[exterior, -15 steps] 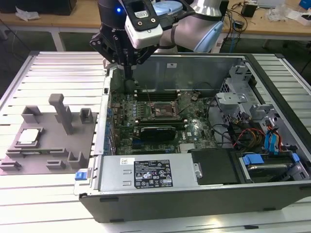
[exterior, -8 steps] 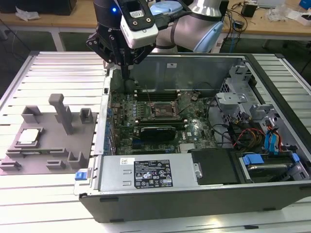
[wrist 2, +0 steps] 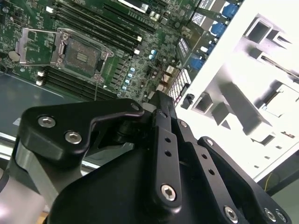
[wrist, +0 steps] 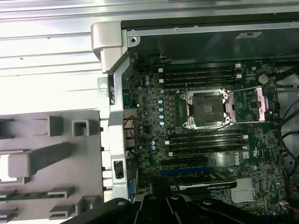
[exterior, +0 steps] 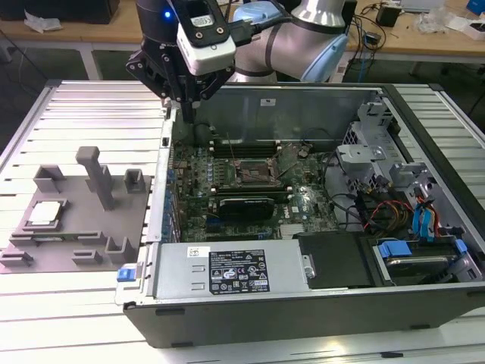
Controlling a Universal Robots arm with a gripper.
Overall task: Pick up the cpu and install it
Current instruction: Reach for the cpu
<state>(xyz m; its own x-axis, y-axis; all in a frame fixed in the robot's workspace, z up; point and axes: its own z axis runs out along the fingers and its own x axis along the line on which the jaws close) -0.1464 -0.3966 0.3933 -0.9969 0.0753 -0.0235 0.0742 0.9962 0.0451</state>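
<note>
Hovering over the far corner of the open computer case (exterior: 303, 307) on the exterior view's left, the gripper (exterior: 187, 114) points straight down above the case wall, clear of the motherboard (exterior: 198, 182) below it. Its fingers (wrist 2: 159, 105) look drawn together with nothing between them.

The cpu (exterior: 45, 213), a small square chip with a pale metal top, lies flat in a shallow holder on the grey fixture plate (exterior: 83, 224), well apart from the gripper. This plate rests on the slatted aluminium table (exterior: 83, 114) just beside the case, on the exterior view's left, and carries several upright blocks, one of them a tall post (exterior: 97, 176).

Inside the case the cpu socket (wrist: 205, 108) stands empty, and its metal load plate (wrist: 253, 103) is swung open to one side. Memory slots (wrist: 201, 74) run along both long sides of the socket. A black expansion card (exterior: 246, 206) sits on the board near the socket, and a grey power supply (exterior: 227, 269) lies against the case's near wall.
</note>
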